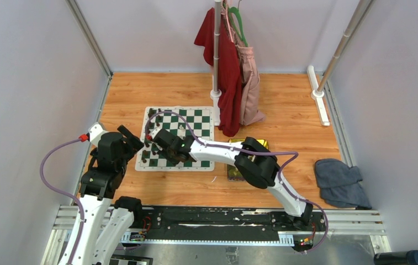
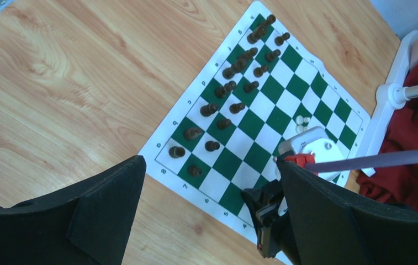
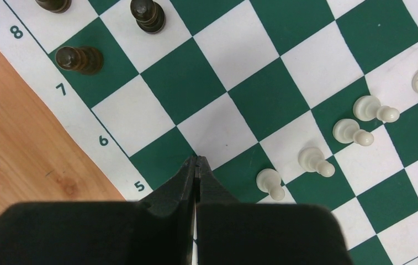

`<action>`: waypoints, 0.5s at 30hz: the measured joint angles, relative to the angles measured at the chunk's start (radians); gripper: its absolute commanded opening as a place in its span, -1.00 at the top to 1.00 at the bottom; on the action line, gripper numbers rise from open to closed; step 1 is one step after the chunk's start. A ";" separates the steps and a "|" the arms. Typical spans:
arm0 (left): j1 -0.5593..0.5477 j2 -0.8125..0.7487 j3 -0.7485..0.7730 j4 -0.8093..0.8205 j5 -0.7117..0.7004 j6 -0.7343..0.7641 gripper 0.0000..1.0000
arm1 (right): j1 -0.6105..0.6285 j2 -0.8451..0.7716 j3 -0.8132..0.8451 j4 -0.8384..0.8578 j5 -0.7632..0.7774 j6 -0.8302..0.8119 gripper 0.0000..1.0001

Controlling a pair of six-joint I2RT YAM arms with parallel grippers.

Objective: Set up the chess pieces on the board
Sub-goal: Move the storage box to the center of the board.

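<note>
Two arms were out over the wooden table (image 1: 284,116). The right gripper (image 3: 196,161) was closed tight, fingertips pressed together, nothing between them. It pointed down at the board (image 3: 284,33), tips over the meeting of green and white squares just in from the rank 5 label on the white border. Six cream chess pieces (image 3: 314,160) sat on the board right of those tips in a loose diagonal line. The nearest was close to the fingers but not touching. It stood upright. The dark chess pieces (image 3: 79,59) stood on the rank 7 and 8 squares, well apart from the cream ones. In the left wrist view they filled two rows along one side of the board, and a few cream ones showed as small dots beside the right arm's white wrist housing (image 2: 312,146).

The left gripper (image 2: 209,163) was wide open and empty, black fingers (image 2: 101,215) spread far apart. It hung above bare table off the board's near corner by rank 8. In the top view it sat just beside the board's left edge.

A yellow-green tray (image 1: 232,171) lay just right of the board, partly under the right arm. A red garment (image 1: 226,72) and a pink garment (image 1: 248,83) hung on a white stand (image 1: 216,55) at the board's far right corner. A grey cloth (image 1: 342,179) lay well apart at the right.
</note>
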 measured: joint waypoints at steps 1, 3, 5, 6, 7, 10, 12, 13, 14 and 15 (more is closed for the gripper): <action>0.000 0.000 0.005 -0.004 -0.004 0.000 -1.00 | 0.005 -0.006 -0.009 0.000 0.002 0.002 1.00; 0.000 0.000 0.014 -0.006 -0.010 0.000 -1.00 | 0.014 -0.019 -0.028 -0.001 0.003 0.006 1.00; 0.000 -0.001 0.021 -0.007 -0.014 0.000 -1.00 | 0.021 -0.030 -0.045 0.000 0.008 0.010 1.00; 0.000 -0.001 0.023 -0.008 -0.016 0.000 -1.00 | 0.025 -0.037 -0.055 0.000 0.010 0.012 1.00; 0.000 -0.002 0.025 -0.009 -0.017 0.000 -1.00 | 0.027 -0.043 -0.063 0.000 0.011 0.014 1.00; 0.000 -0.003 0.027 -0.011 -0.025 0.000 -1.00 | 0.037 -0.064 -0.097 0.000 0.015 0.020 1.00; 0.000 -0.003 0.027 -0.012 -0.029 -0.001 -1.00 | 0.041 -0.076 -0.113 0.001 0.017 0.024 1.00; 0.000 -0.003 0.027 -0.013 -0.032 0.000 -1.00 | 0.043 -0.083 -0.125 0.001 0.018 0.024 1.00; 0.000 -0.003 0.027 -0.015 -0.033 0.000 -1.00 | 0.044 -0.089 -0.134 0.002 0.017 0.026 1.00; 0.000 -0.003 0.029 -0.018 -0.034 -0.001 -1.00 | 0.047 -0.097 -0.147 0.002 0.018 0.027 1.00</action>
